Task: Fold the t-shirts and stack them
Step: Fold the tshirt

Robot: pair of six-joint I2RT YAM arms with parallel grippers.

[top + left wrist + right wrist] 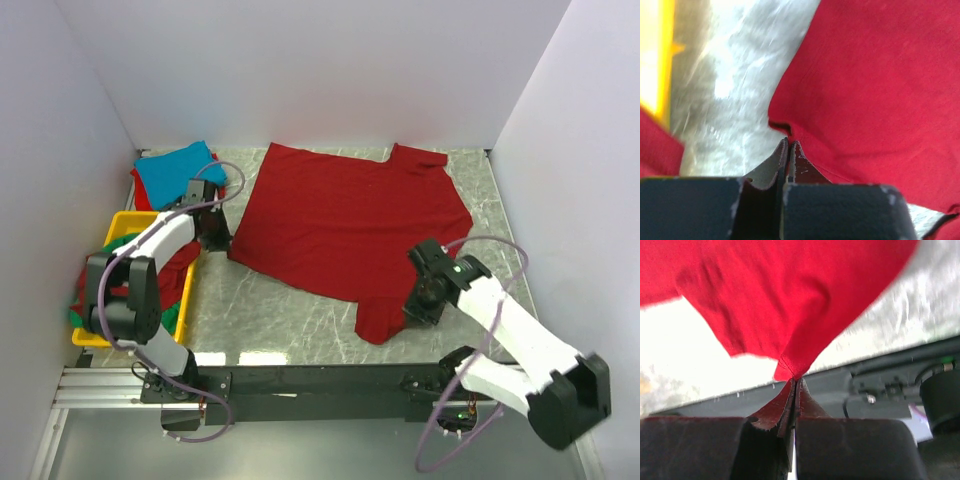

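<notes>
Dark red t-shirt (pixel 350 225) lies spread flat at centre frame. My left gripper (pixel 789 144) is pinched tight on the shirt's left-hand edge, just beside the yellow tray (pixel 122 225). My right gripper (pixel 796 381) is clamped on the sleeve at the shirt's lower-right corner. Turquoise t-shirt (pixel 180 172) sits upper left. Bare table (pixel 270 320) shows lower centre, below the red shirt's bottom edge.

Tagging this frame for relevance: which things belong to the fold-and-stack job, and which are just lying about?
Job:
- dark red t-shirt, spread flat, edges pinched by left gripper and right gripper
- turquoise t-shirt
- green t-shirt, mostly hidden by the red cloth in the tray

Just there:
- yellow tray
- marble table
</notes>
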